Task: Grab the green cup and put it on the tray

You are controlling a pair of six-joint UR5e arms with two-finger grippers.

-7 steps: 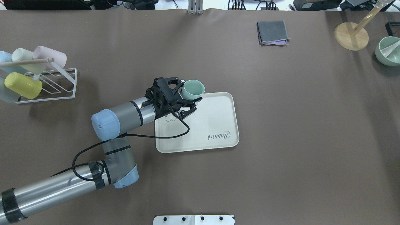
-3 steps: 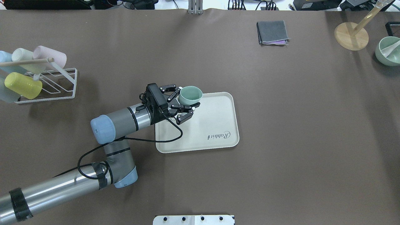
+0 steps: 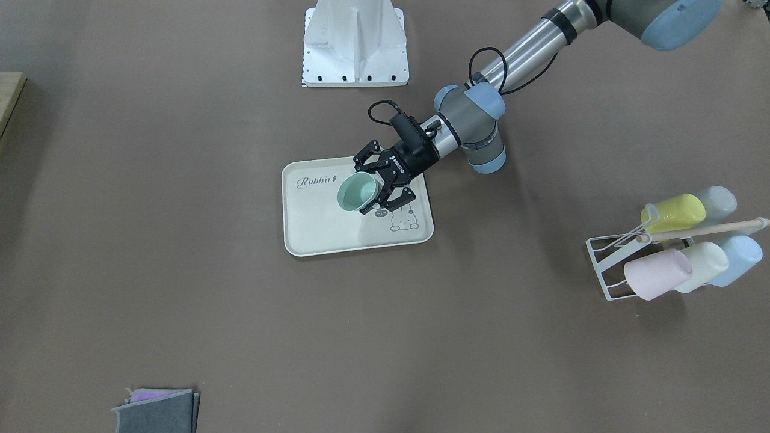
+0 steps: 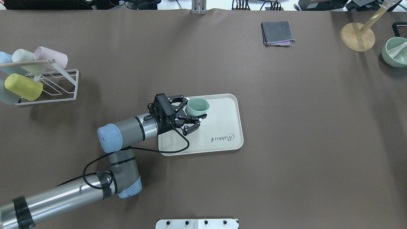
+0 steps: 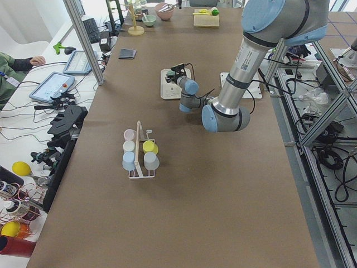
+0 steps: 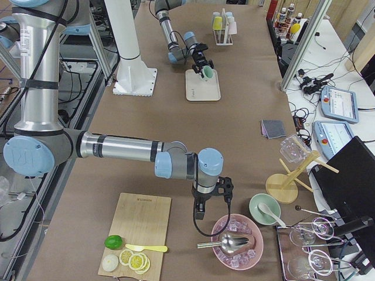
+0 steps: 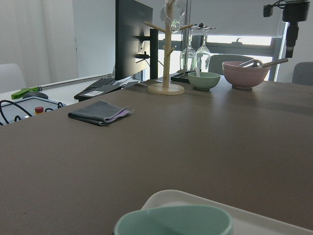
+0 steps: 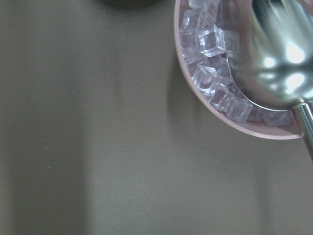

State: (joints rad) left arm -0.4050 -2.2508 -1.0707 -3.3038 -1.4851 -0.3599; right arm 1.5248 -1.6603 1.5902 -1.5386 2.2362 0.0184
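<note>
The green cup (image 4: 197, 106) stands mouth up between the fingers of my left gripper (image 4: 193, 109), over the far left part of the cream tray (image 4: 219, 127) with its "Rabbit" lettering. The gripper is shut on the cup's sides. I cannot tell whether the cup's base touches the tray. In the front-facing view the cup (image 3: 357, 192) sits in the gripper (image 3: 362, 191) over the tray (image 3: 325, 231). The left wrist view shows the cup's rim (image 7: 173, 220) and the tray's rim (image 7: 254, 215). My right gripper (image 6: 202, 202) shows only in the right side view, and it is open.
A white wire rack (image 4: 47, 84) with several pastel cups stands at the far left. A folded grey cloth (image 4: 277, 32), a wooden stand (image 4: 357, 36) and a green bowl (image 4: 394, 52) lie at the back right. A pink bowl of ice (image 6: 237, 240) is beside the right arm.
My left gripper has carried the green cup from the tray's far left corner edge inward over the tray, toward the robot's side, and lower.
</note>
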